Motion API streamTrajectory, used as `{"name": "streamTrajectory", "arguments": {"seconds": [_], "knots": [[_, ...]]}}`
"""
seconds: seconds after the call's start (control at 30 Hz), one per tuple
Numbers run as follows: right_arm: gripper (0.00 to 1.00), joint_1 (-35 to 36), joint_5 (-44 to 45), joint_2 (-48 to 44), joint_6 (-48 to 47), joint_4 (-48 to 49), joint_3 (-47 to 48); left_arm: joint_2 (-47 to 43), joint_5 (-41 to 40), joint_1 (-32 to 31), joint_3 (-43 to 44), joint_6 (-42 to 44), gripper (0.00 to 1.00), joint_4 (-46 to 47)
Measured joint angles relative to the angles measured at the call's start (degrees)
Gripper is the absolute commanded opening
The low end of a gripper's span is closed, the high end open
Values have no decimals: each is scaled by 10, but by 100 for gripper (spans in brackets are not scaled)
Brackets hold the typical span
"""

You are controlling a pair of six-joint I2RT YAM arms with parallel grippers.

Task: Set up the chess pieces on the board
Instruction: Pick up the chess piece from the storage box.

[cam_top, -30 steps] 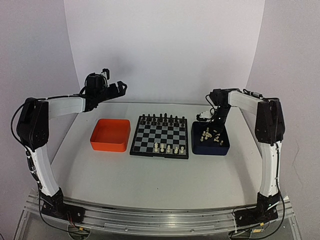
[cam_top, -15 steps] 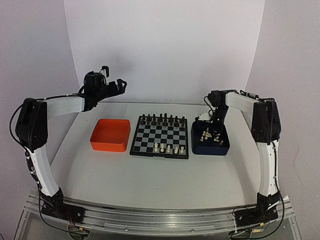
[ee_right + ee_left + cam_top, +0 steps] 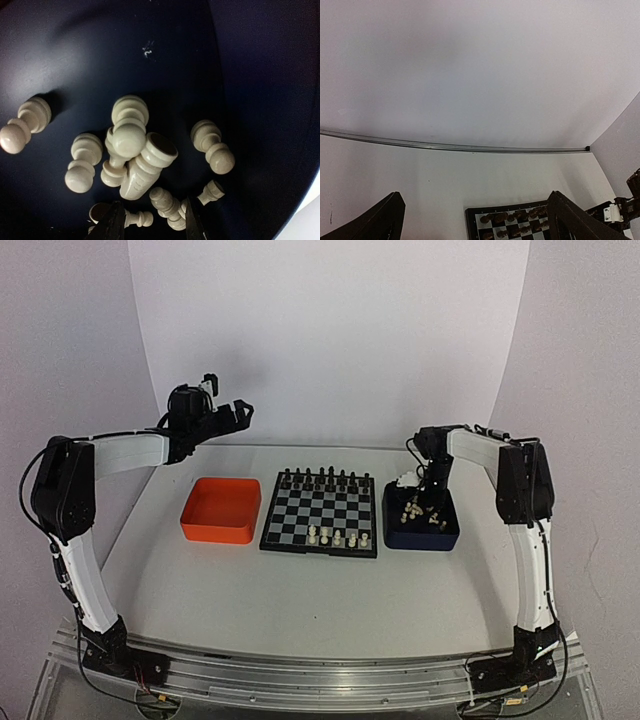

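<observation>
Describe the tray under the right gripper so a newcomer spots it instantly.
Find the chessboard mid-table. The dark blue tray sits beside it on the right arm's side, under the right gripper. Unlike the orange tray opposite, it holds loose cream chess pieces.

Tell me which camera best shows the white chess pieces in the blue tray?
The right wrist view: the chess pieces fill it close up, shapes clear. The top view shows only pale specks in the dark blue tray; the left wrist view misses them.
</observation>
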Motion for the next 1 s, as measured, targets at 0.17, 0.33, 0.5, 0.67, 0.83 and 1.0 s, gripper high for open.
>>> {"name": "streamTrajectory", "arguments": {"seconds": [0.17, 0.33, 0.5, 0.67, 0.83, 1.0], "knots": [[35, -1, 5, 4, -7, 1, 6, 0, 0, 0, -1, -2, 100, 0], [27, -3, 7, 12, -14, 1, 8, 0, 0, 0, -1, -2, 100, 0], [23, -4, 8, 17, -15, 1, 9, 0, 0, 0, -1, -2, 100, 0], [20, -4, 9, 19, -19, 1, 10, 0, -1, 0, -1, -2, 100, -1], [22, -4, 12, 19, -20, 2, 10, 0, -1, 0, -1, -2, 100, -1], [22, -4, 17, 19, -20, 3, 10, 0, -1, 0, -1, -2, 100, -1]]}}
